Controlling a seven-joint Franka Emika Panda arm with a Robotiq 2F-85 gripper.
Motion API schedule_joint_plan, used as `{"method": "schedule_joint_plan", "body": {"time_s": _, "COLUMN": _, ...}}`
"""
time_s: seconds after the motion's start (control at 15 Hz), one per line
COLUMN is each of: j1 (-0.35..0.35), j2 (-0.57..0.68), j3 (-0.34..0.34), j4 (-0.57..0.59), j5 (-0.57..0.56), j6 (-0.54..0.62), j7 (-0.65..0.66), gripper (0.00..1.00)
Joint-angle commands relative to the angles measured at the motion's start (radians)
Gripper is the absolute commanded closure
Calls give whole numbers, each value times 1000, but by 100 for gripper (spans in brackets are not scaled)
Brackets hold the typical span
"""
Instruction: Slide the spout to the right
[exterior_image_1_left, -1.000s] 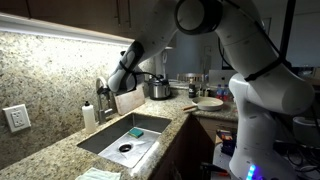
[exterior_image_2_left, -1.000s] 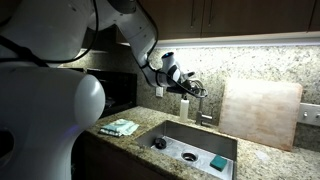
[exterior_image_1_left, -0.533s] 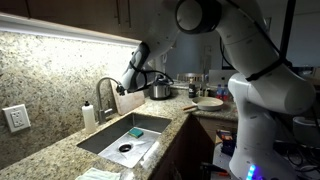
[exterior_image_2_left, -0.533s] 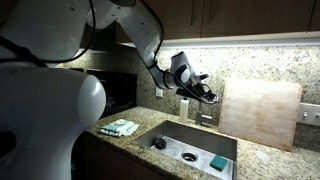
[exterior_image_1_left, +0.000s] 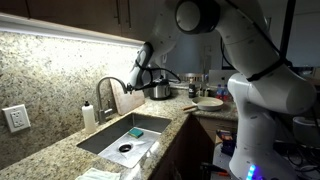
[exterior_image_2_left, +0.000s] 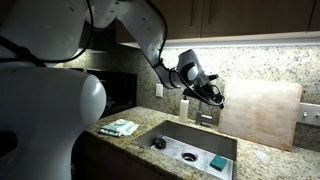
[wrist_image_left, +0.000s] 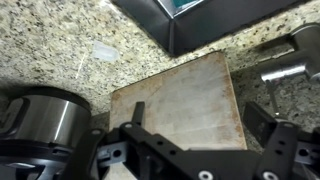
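The spout (exterior_image_1_left: 106, 84) is a thin silvery gooseneck behind the sink (exterior_image_1_left: 100, 140), next to a small white soap bottle (exterior_image_1_left: 89, 116). Its arch points towards the cutting board (exterior_image_1_left: 130, 100). My gripper (exterior_image_1_left: 142, 80) is apart from the spout, off the arch's outlet end and above the board. In an exterior view the gripper (exterior_image_2_left: 208, 92) hangs over the faucet base (exterior_image_2_left: 205, 118) and hides most of the spout. In the wrist view the gripper (wrist_image_left: 200, 112) is open and empty over the cutting board (wrist_image_left: 180, 95). Silvery faucet parts (wrist_image_left: 285, 62) show at the right edge.
A steel pot (exterior_image_1_left: 157, 89) stands beyond the cutting board, and shows in the wrist view (wrist_image_left: 40, 118). A teal sponge (exterior_image_1_left: 135, 131) lies in the sink. A folded cloth (exterior_image_2_left: 120, 127) lies on the granite counter. A wall outlet (exterior_image_1_left: 16, 118) and dishes (exterior_image_1_left: 208, 102) are also in view.
My gripper has moved off the spout, along its arch towards the pot and over the cutting board. The spout's arch, partly covered before, now stands free and points towards the board.
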Motion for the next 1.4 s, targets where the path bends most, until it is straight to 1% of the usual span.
{"method": "schedule_joint_plan", "body": {"time_s": 0.0, "j1": -11, "j2": -94, "j3": 62, "j4": -34, "j5": -14, "j6": -103, "j7": -68, "gripper": 0}}
{"method": "schedule_joint_plan", "body": {"time_s": 0.07, "j1": -22, "j2": -121, "j3": 103, "j4": -48, "j5": -1, "j6": -112, "j7": -93, "gripper": 0}}
{"method": "schedule_joint_plan", "body": {"time_s": 0.13, "j1": -78, "j2": -165, "j3": 178, "j4": -60, "j5": -91, "j6": -125, "j7": -33, "gripper": 0}}
{"method": "schedule_joint_plan", "body": {"time_s": 0.2, "j1": -102, "j2": -191, "j3": 232, "j4": -81, "j5": -100, "j6": -133, "j7": -36, "gripper": 0}}
{"method": "schedule_joint_plan", "body": {"time_s": 0.33, "j1": -187, "j2": -242, "j3": 366, "j4": -125, "j5": -120, "j6": -169, "j7": -39, "gripper": 0}}
{"method": "schedule_joint_plan", "body": {"time_s": 0.53, "j1": -367, "j2": -308, "j3": 608, "j4": -212, "j5": -72, "j6": -217, "j7": -67, "gripper": 0}}
{"method": "schedule_joint_plan", "body": {"time_s": 0.6, "j1": -424, "j2": -323, "j3": 680, "j4": -233, "j5": -47, "j6": -251, "j7": -78, "gripper": 0}}
{"method": "schedule_joint_plan", "body": {"time_s": 0.73, "j1": -503, "j2": -350, "j3": 788, "j4": -259, "j5": 7, "j6": -346, "j7": -89, "gripper": 0}}
{"method": "schedule_joint_plan", "body": {"time_s": 0.87, "j1": -536, "j2": -376, "j3": 829, "j4": -252, "j5": -6, "j6": -504, "j7": -38, "gripper": 0}}
{"method": "schedule_joint_plan", "body": {"time_s": 0.93, "j1": -534, "j2": -390, "j3": 827, "j4": -247, "j5": -66, "j6": -565, "j7": 24, "gripper": 0}}
{"method": "schedule_joint_plan", "body": {"time_s": 1.07, "j1": -539, "j2": -431, "j3": 834, "j4": -233, "j5": -137, "j6": -703, "j7": 118, "gripper": 0}}
{"method": "schedule_joint_plan", "body": {"time_s": 1.2, "j1": -548, "j2": -486, "j3": 843, "j4": -234, "j5": -186, "j6": -805, "j7": 194, "gripper": 0}}
{"method": "schedule_joint_plan", "body": {"time_s": 1.33, "j1": -562, "j2": -546, "j3": 859, "j4": -250, "j5": -198, "j6": -873, "j7": 220, "gripper": 0}}
